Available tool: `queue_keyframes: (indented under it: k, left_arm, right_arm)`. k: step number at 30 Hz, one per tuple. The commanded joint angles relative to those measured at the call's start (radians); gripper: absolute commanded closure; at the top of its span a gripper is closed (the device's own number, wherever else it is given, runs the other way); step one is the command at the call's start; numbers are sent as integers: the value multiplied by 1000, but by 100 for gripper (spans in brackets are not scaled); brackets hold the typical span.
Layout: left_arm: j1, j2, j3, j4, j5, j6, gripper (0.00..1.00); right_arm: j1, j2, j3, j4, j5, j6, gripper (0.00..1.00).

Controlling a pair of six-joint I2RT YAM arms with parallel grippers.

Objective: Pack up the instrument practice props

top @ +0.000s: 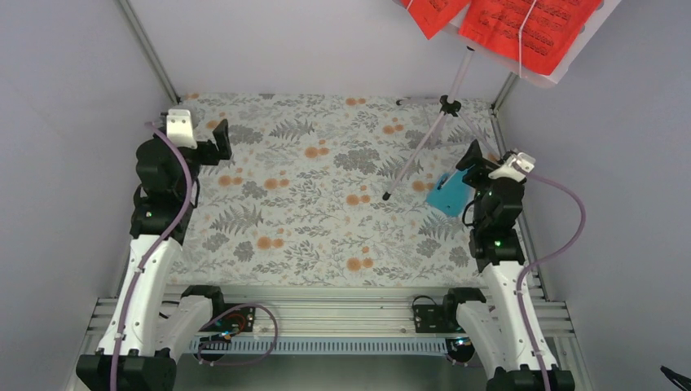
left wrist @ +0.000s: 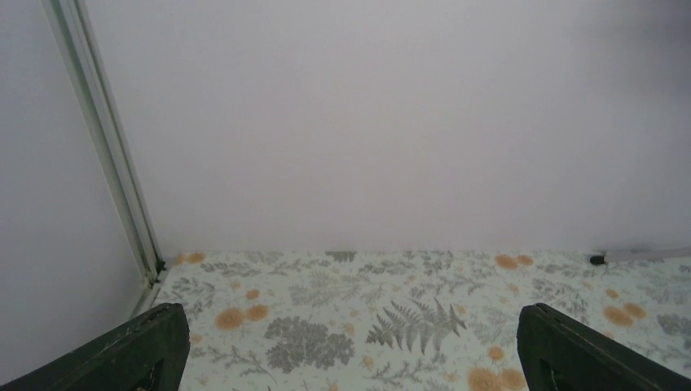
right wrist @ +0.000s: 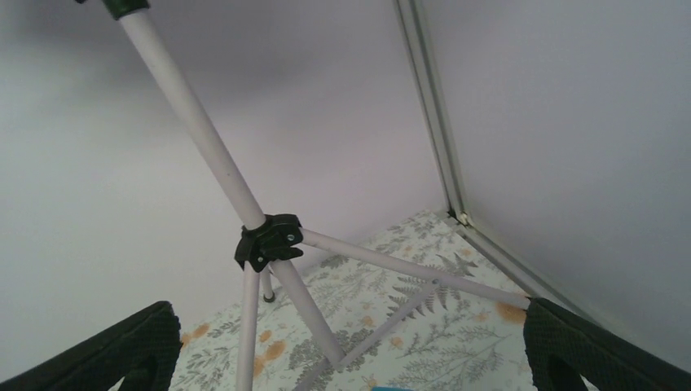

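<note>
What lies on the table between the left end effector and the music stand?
Nothing: the top view shows only bare flowered cloth between the left end effector and the music stand.

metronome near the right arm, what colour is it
The metronome is light blue, clearest in the top external view.

I can read no text, label, brand name or number in any of the three views. The only printed signs are the rows of black music notation on the red sheet-music pages (top: pixel 558 28), which sit high above and beyond the right claw (top: pixel 473 161). At this size the notation shows only as lines of notes, and I cannot make out any title, figure or word on the pages.
</note>
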Motion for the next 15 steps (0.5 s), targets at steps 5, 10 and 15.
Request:
queue_keyframes:
  k: [5, 10, 15]
  left_arm:
    - [-4, 43, 159, -98, -132, 3, 0]
    - [-4, 25, 111, -81, -123, 33, 0]
    - [-4, 2, 82, -77, -122, 49, 0]
  right_arm:
    - [-1, 171, 227, -403, 18, 60, 0]
    - [-44, 331, 325, -517, -47, 57, 0]
    - [-78, 386, 313, -507, -105, 62, 0]
